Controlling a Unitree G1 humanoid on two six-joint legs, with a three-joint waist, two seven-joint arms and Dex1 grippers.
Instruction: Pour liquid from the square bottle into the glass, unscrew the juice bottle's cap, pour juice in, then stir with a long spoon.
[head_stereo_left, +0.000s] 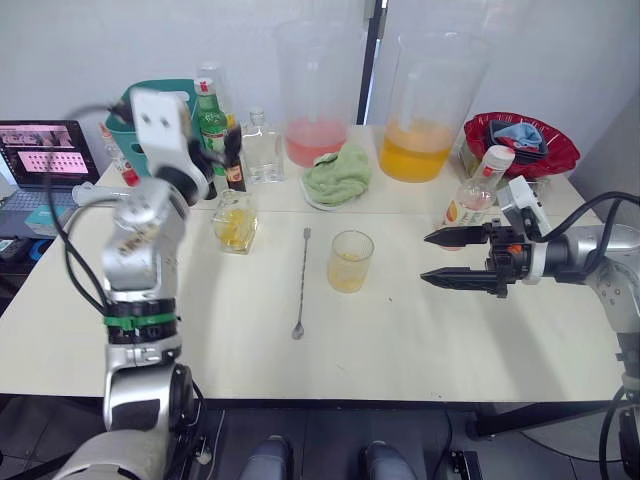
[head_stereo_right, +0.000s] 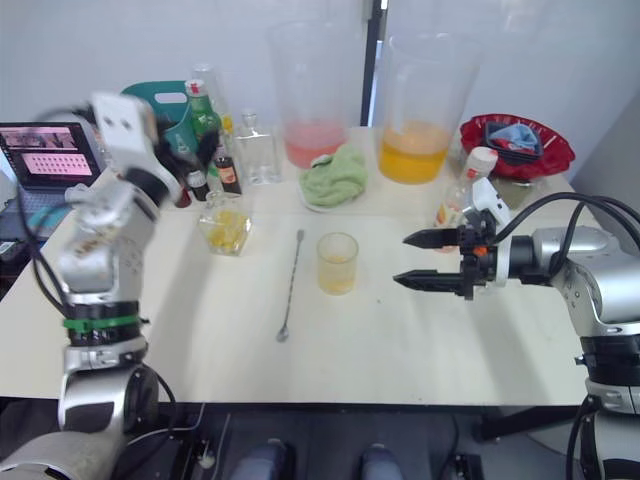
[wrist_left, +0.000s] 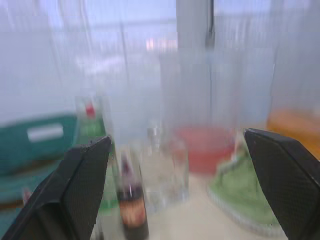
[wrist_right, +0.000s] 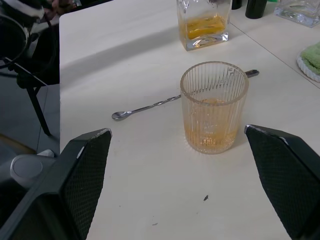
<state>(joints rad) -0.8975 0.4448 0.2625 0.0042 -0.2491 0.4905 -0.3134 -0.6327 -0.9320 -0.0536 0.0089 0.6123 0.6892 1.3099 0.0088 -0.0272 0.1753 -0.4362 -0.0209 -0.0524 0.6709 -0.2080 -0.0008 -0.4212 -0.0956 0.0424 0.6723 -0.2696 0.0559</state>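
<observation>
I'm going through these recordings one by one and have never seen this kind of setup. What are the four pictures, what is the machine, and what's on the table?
This is a two-armed humanoid robot at a white table. Two pictures come from cameras in its head, looking down over its arms. The other two come from a camera on each wrist, looking out between that arm's two black fingers.

The left tool is raised, open and empty, facing the bottles at the back. The right tool is open and empty, beside the glass, which already holds some yellow liquid.

The square bottle stands left of the glass, the long spoon lies between them, and the juice bottle stands capped behind the right tool. Two big pitchers, a green cloth and a red bowl sit at the back.
</observation>
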